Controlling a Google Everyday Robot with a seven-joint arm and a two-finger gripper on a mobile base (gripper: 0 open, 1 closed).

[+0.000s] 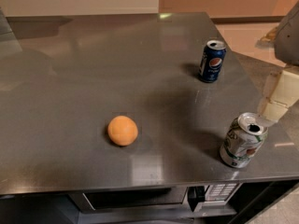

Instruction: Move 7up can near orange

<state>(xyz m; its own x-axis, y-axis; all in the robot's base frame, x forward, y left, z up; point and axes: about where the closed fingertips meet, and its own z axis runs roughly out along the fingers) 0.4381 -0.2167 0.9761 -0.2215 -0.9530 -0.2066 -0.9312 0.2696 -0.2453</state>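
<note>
Grey and glossy, the flat-topped desk (70,69) fills most of what we see, with pale reflections along its far edge. Taking the middle of the desk as the dial's centre, we find the small, round, smooth orange fruit (123,130) at about 7 o'clock, resting alone on the bare surface. The dented silvery-white 7up can with green and red markings (243,140) stands at about 4 o'clock, close to the desk's near edge, its opened silver top facing up. From this can the orange lies at 9 o'clock, well apart from it. A dark blue Pepsi can with a silver top (212,61) stands upright at about 2 o'clock on the dial, at 11 o'clock from the 7up can and also well apart from it.

The robot's cream-white, blocky gripper (273,110) reaches in from the right edge of the view, at 1 o'clock from the 7up can, its tip just beside the can's rim. We cannot tell whether it touches the can, but it is spread fully open. Below the desk's near edge we see a microwave oven with a dark door (140,197).
</note>
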